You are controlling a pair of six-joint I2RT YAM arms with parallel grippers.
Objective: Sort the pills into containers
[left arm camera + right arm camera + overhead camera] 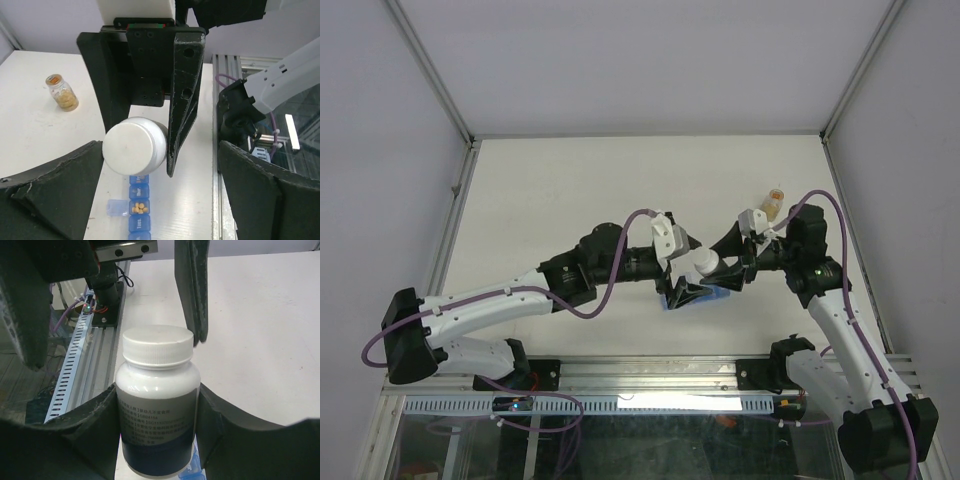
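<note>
White bottle (134, 146): facing me cap-first, cap sitting closed (label unreadable).
Amber jar (62, 92): standing upright on the table (30, 125), well apart.

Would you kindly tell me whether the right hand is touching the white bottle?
Touching. In the right wrist view, the right hand has both fingers pressed against the white bottle.

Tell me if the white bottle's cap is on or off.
On. The white cap sits squarely on the bottle, covering its mouth.
</note>
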